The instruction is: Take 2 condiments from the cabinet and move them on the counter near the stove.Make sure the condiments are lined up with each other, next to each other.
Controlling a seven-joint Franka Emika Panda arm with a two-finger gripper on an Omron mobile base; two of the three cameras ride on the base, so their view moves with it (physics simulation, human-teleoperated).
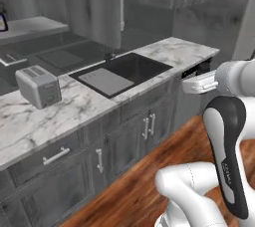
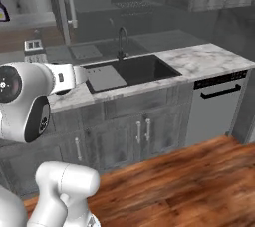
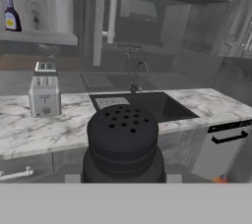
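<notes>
In the hand view, the black shaker point(image 3: 123, 142) sits right at the pincer point(image 3: 123, 181), upright and centred, with the finger tips showing on either side of it; the pincer grips it. It is one short, all-black, ribbed cylinder with a domed top pierced by many small holes. Beyond it runs the white marble table point(image 3: 29, 132), grey-veined, over grey cupboard fronts. On the table stands one grey toaster point(image 3: 45, 95), and to its right lies one black sink point(image 3: 152, 104) with a curved tap. Farthest off, on the open cabinet's shelf point(image 3: 39, 36) at the upper left, stands one dark-brown sauce bottle point(image 3: 10, 15) with a yellow label and blue cap, beside the cabinet door's point(image 3: 93, 19) long pale bar handle.
</notes>
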